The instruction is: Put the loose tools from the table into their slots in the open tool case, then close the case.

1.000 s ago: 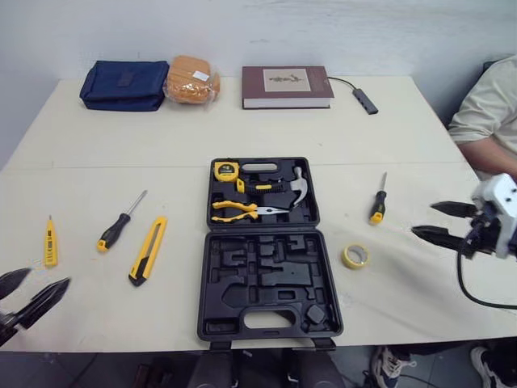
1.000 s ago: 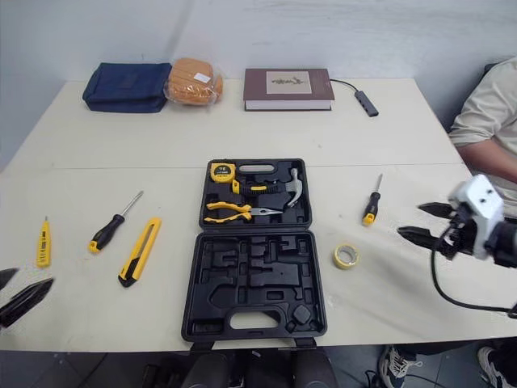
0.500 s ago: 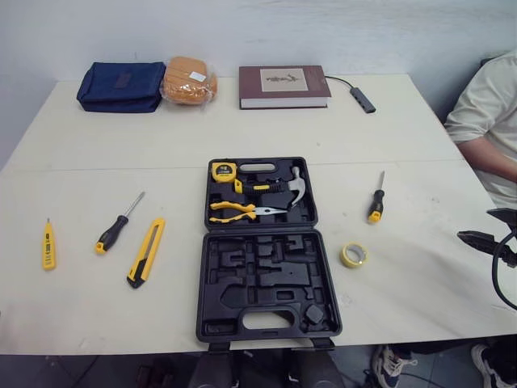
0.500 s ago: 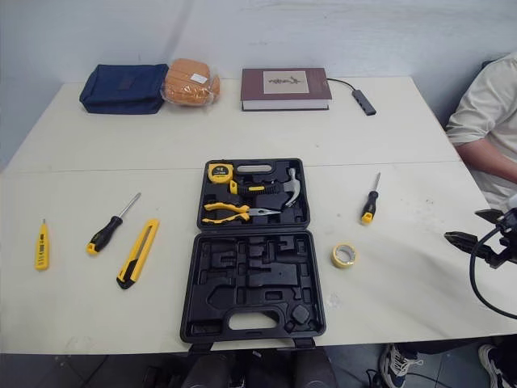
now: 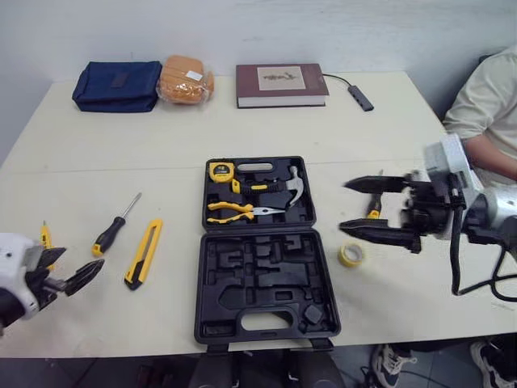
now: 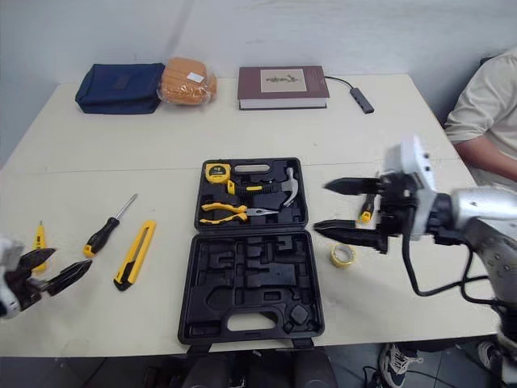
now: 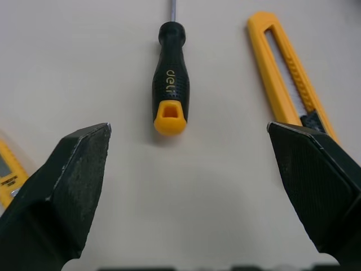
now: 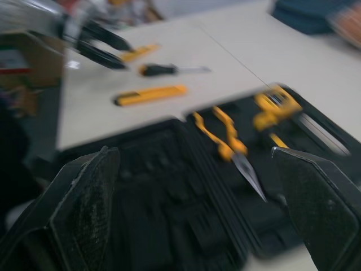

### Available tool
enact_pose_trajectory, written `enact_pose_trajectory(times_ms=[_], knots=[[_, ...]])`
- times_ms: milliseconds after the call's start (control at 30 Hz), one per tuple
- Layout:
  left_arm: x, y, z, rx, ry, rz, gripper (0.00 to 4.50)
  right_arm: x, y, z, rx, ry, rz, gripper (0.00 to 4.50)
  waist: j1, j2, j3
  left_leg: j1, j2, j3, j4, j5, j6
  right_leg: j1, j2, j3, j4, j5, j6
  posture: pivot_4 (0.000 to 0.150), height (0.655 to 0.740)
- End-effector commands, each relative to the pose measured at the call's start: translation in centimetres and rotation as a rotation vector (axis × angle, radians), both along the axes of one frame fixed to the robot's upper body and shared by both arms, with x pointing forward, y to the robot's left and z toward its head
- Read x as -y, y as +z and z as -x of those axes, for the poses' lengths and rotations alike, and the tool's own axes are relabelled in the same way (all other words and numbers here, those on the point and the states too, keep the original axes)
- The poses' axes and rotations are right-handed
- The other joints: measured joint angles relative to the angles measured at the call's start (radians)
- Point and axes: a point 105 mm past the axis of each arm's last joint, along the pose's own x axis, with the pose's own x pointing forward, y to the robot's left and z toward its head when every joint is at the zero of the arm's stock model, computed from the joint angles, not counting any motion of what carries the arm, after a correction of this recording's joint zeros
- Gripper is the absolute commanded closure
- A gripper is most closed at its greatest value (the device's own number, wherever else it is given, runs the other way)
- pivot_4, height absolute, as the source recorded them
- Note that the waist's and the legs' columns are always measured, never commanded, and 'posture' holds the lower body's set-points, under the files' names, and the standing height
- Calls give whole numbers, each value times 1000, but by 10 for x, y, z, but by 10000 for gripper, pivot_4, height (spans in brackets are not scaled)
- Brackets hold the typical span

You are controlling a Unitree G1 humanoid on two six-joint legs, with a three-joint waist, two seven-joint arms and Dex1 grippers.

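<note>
**Q:** Where do we find the case, and what is in it?

**A:** We locate the black plastic tool case (image 5: 260,279) lying open at the middle of the cream worktop (image 5: 161,137). Its far half carries a yellow tape measure (image 5: 220,170), a steel-headed hammer (image 5: 296,189) and yellow-handled pliers (image 5: 233,212). Its near half shows bare moulded recesses.

**Q:** Which tools lie loose?

**A:** Left of the case we count three.
- A yellow utility knife (image 5: 145,252) lies nearest the case.
- A black-handled screwdriver with a yellow butt (image 5: 109,235) lies next.
- A yellow tester pen (image 6: 38,237) lies farthest out, partly hidden behind the left jaws.

Right of the case we count two: a smaller black-and-yellow screwdriver (image 6: 366,213) and a roll of yellow tape (image 5: 350,255).

**Q:** How do the jaws stand?

**A:** We read the left jaws as spread wide and gripping nothing, near the front-left edge of the worktop. In the left wrist view the screwdriver's butt lies ahead between the two fingers, and the knife lies ahead of one finger. The jaws are apart from both.

The right jaws are likewise spread and empty, just right of the case's far half, with the fingers pointing toward the case. The smaller screwdriver shows between the two fingers. The tape roll sits just beside the nearer one.

**Q:** What else is on the worktop?

**A:** Along the far edge we note a navy fabric pouch (image 5: 117,85), an orange wrapped packet (image 5: 186,79), a maroon book (image 5: 281,83) and a dark cable adapter (image 5: 361,97). A person's sleeve (image 5: 485,105) shows at the right.
</note>
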Motion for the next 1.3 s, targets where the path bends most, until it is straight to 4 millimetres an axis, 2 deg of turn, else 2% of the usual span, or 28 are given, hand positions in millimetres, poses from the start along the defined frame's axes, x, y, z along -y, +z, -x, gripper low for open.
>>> enact_pose_trajectory(times_ms=[33,167,400,533,700,867,933,1033,1100,1167,1300], knots=[[3,-3,-14,-8,6,-13,0,-27,19,8,24,114,-72,212,0,0,0,0,-1,0,0,0,0,0,0,0,0,0,0,1500,7400],[10,-10,-33,-22,-10,-1,0,-44,23,9,66,170,-65,212,3,-1,0,-1,-1,-1,0,1,3,-1,0,0,-1,1,1,1500,7400],[9,-29,-54,-61,16,-1,0,-48,19,-2,135,142,-36,212,1,-2,-1,-2,-1,0,0,1,5,0,0,-1,1,1,2,1500,7400],[13,-37,-57,-84,-3,12,12474,-47,17,-6,154,132,-26,0,1,-2,-1,-1,-1,0,0,2,4,0,0,-2,1,1,2,1500,7400],[11,-33,-55,-78,-3,15,35950,-46,17,-7,186,121,-39,0,1,-2,-1,0,-1,0,0,3,3,0,0,-1,1,1,2,1500,7400],[13,-5,-43,-26,-61,16,36317,-43,15,-6,181,115,-38,0,-4,-2,-1,0,-1,0,-1,3,3,0,0,-1,1,1,2,1500,7400],[26,12,-41,-9,-140,-7,36317,-37,12,-7,171,97,-26,0,-2,-2,0,-1,-1,0,-1,3,3,-1,0,-1,0,1,2,1500,7400],[44,20,-44,-26,-245,-105,36317,-25,4,-8,139,60,2,0,9,-4,0,-2,-1,-2,-2,3,3,0,0,-2,-1,1,1,1500,7400],[73,32,-52,-12,-384,-107,36317,-10,-6,-9,120,12,55,0,23,-4,1,-2,-2,-2,-1,3,3,0,-1,-1,-3,1,1,1500,7400],[114,44,-54,-13,-597,-121,36317,4,-12,-8,96,-38,96,0,34,-4,1,-2,-2,-2,-1,3,3,1,-1,-1,-4,1,2,1500,7400],[160,49,-53,-73,-848,-196,36317,20,-25,1,67,-80,163,0,31,-4,1,-3,-2,-2,-1,3,3,1,-1,-1,-5,1,2,1500,7400]])
